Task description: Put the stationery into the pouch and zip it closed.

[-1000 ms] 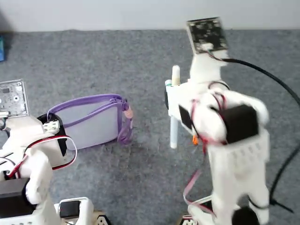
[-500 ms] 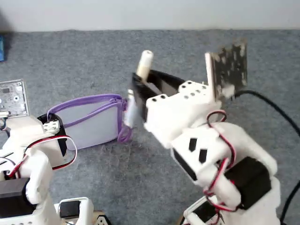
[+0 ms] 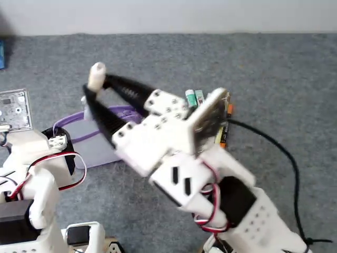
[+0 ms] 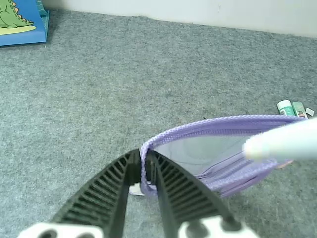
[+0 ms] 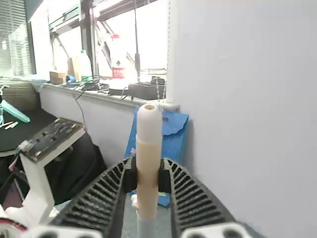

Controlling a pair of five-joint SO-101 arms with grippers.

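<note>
**Cloth, plastic and card**

The desk (image 3: 295,68) is covered in grey, napped, felt-like cloth, matt and rough; the pouch (image 4: 218,148) has a pale, smooth panel with a faint sheen that looks like plastic, edged in woven purple zip tape; the left pincer (image 4: 143,166) and the right pincer (image 5: 147,173) have black, ribbed, matt plastic jaws on white, matt plastic bodies; the pen (image 5: 148,144) looks like smooth plastic, its cream cap softly sheened; the blue box (image 4: 22,22) looks like smooth printed card.
</note>
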